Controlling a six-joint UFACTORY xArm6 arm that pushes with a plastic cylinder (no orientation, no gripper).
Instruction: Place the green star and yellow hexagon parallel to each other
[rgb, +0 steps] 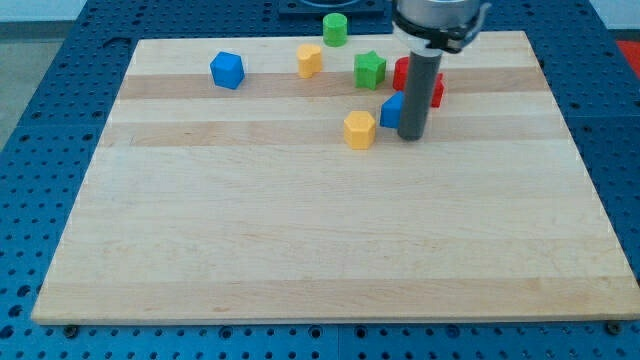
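The green star (369, 69) lies near the view's top, right of centre. The yellow hexagon (359, 130) lies below it, slightly to the left. A second yellow block (309, 60) lies left of the star. My tip (411, 135) rests on the board to the right of the yellow hexagon, a short gap away, and below and right of the star. The rod hides part of a blue block (391, 111) and a red block (434, 85) behind it.
A blue cube (227, 70) lies at the upper left. A green cylinder (334, 29) stands at the board's top edge. The wooden board (320, 240) sits on a blue perforated table.
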